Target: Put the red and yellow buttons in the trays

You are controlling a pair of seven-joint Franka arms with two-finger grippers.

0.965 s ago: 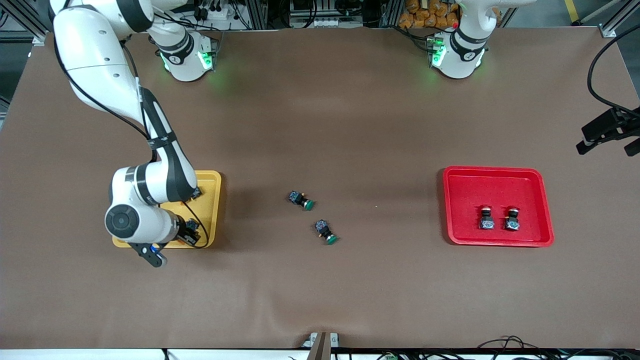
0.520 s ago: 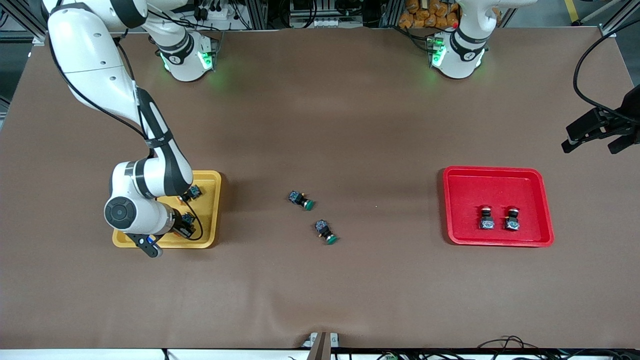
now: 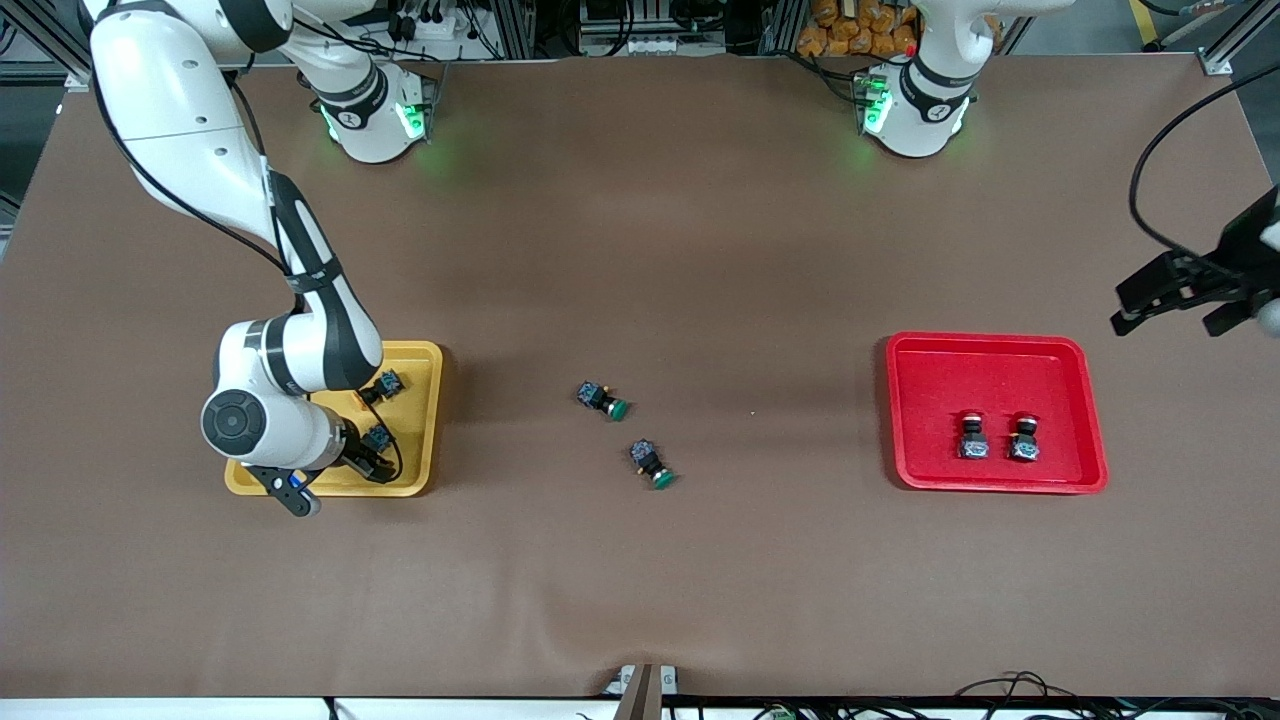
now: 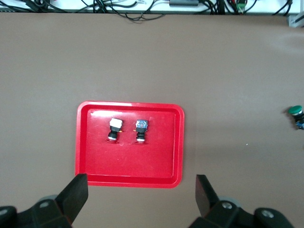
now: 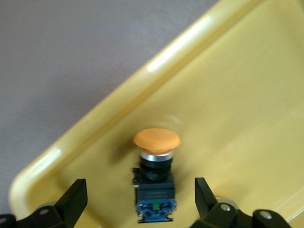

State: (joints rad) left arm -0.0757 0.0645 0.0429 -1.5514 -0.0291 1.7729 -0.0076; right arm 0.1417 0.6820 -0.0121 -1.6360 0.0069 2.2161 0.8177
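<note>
The yellow tray (image 3: 424, 420) lies at the right arm's end of the table and holds two yellow buttons (image 3: 386, 383) (image 3: 378, 438). My right gripper (image 3: 358, 458) hangs over this tray, open. In the right wrist view its fingers stand apart on either side of one orange-capped button (image 5: 156, 180) without touching it, above the tray floor (image 5: 237, 104). The red tray (image 3: 995, 352) at the left arm's end holds two red buttons (image 3: 972, 437) (image 3: 1024, 437). My left gripper (image 3: 1168, 300) is open and empty, up in the air beside the red tray (image 4: 95, 171).
Two green-capped switches (image 3: 603, 399) (image 3: 652, 464) lie on the brown mat between the trays. One of them shows at the edge of the left wrist view (image 4: 297, 114).
My right gripper has drawn back a little from the yellow button lying in the tray. My left gripper has moved closer to the red tray.
</note>
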